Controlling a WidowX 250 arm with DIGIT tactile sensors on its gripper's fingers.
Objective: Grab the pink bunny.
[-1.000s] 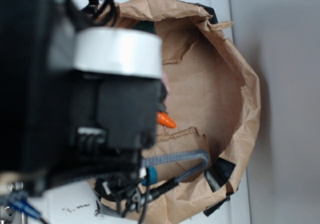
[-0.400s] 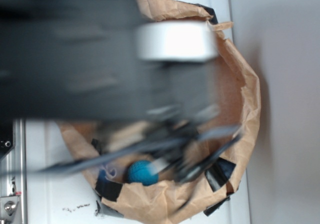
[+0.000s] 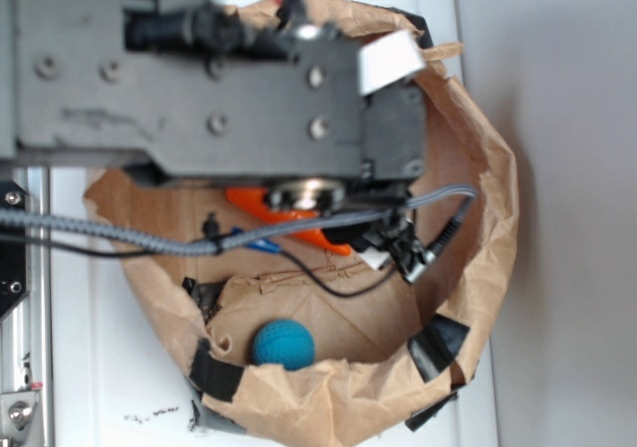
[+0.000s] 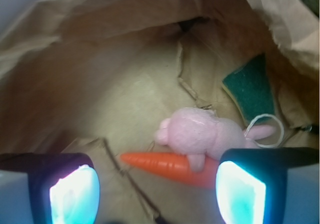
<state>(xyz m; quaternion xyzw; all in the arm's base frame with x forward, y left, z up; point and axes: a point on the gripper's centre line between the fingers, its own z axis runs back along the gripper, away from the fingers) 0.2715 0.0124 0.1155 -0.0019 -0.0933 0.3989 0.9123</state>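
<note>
The pink bunny (image 4: 200, 134) lies on its side on the floor of a brown paper bag (image 4: 115, 89), ears and white string loop (image 4: 265, 129) toward the right. It rests against the orange carrot (image 4: 160, 163), one paw over it. My gripper (image 4: 157, 194) is open and empty above them, fingers wide apart; the right finger (image 4: 240, 191) stands just in front of the carrot's thick end. In the exterior view the arm hides the bunny; only the carrot (image 3: 259, 206) shows beneath it.
A green sponge (image 4: 252, 92) leans on the bag's far wall. A blue ball (image 3: 283, 344) lies at the near end of the bag (image 3: 488, 168). Cables (image 3: 418, 253) hang under the arm. The crumpled bag walls rise all round.
The arm has swung right and over the bag's middle. The blue ball, hidden before, now shows; the carrot now lies under the arm.
</note>
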